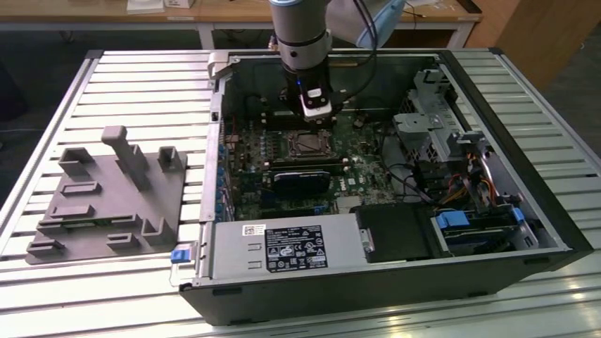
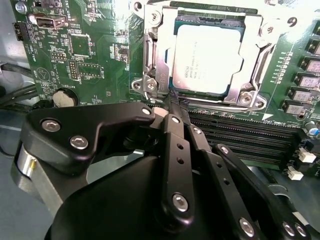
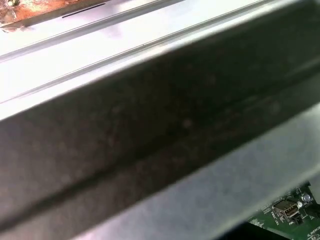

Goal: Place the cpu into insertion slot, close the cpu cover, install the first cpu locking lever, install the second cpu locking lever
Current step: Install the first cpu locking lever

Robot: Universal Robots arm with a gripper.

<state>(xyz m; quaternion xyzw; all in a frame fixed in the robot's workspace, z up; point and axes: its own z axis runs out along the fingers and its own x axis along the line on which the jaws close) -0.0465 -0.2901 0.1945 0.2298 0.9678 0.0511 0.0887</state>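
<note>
In the second wrist view the cpu [image 2: 207,57], a silver-grey square chip, lies in the insertion slot [image 2: 248,98] on the green board. The cpu cover [image 2: 159,55], a silvery frame with a square window, lies flat around the chip. My gripper [image 2: 174,101] is shut, its black fingertips pressed together at the slot's corner beside a thin metal lever end [image 2: 148,90]. Whether the tips touch that lever I cannot tell. In the exterior view the gripper [image 1: 317,121] hangs just behind the insertion slot [image 1: 305,144] inside the open computer case.
Long black memory slots [image 2: 240,135] run beside the socket. A black card [image 1: 300,182] sits in front of it, with the power supply [image 1: 281,250] nearer. Drive cages and cables [image 1: 451,155] fill the exterior view's right. A grey fixture [image 1: 103,204] lies outside the case. The case wall [image 3: 160,130] is close.
</note>
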